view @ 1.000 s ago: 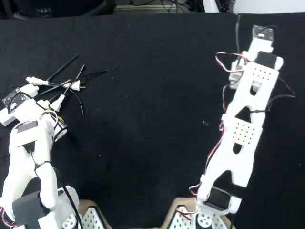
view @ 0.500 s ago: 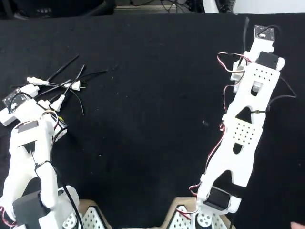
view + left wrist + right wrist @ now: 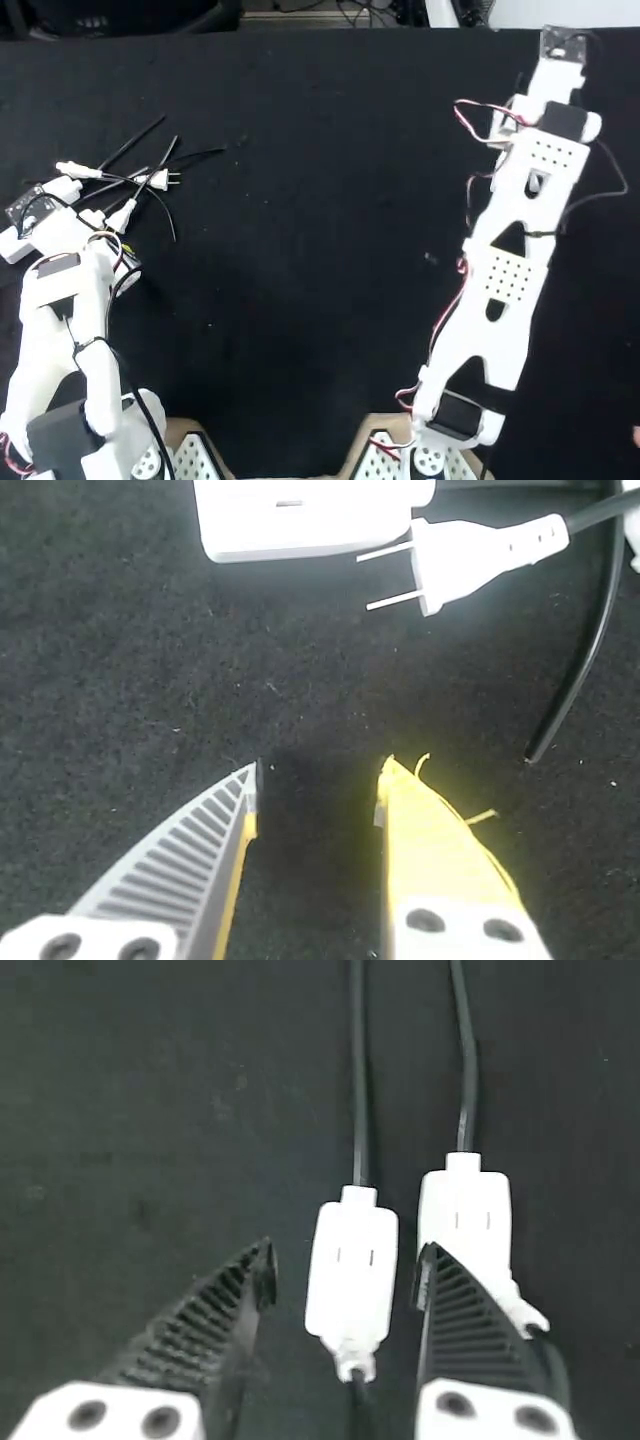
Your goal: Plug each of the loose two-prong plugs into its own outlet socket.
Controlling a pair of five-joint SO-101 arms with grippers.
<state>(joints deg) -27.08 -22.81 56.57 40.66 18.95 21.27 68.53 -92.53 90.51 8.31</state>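
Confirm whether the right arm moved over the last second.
Yes. The right arm has stretched farther out: its tip now sits nearer the table's far edge than a second ago.

The table point(image 3: 300, 300) has a plain black cloth. The left arm point(image 3: 60, 320) and the right arm point(image 3: 515, 270) are white; the right one shows a pattern of small dotted holes and carries red, white and black wires point(image 3: 478, 118). In the upper left of the high view, the plugs point(image 3: 150, 180) are white with black cords point(image 3: 585, 640). The left gripper point(image 3: 318, 780) has one grey ribbed finger point(image 3: 200, 850) and one yellow finger point(image 3: 430, 850). The right gripper point(image 3: 345, 1255) has black ribbed fingers point(image 3: 200, 1340) on white bases. The two sockets point(image 3: 350, 1270) are white.
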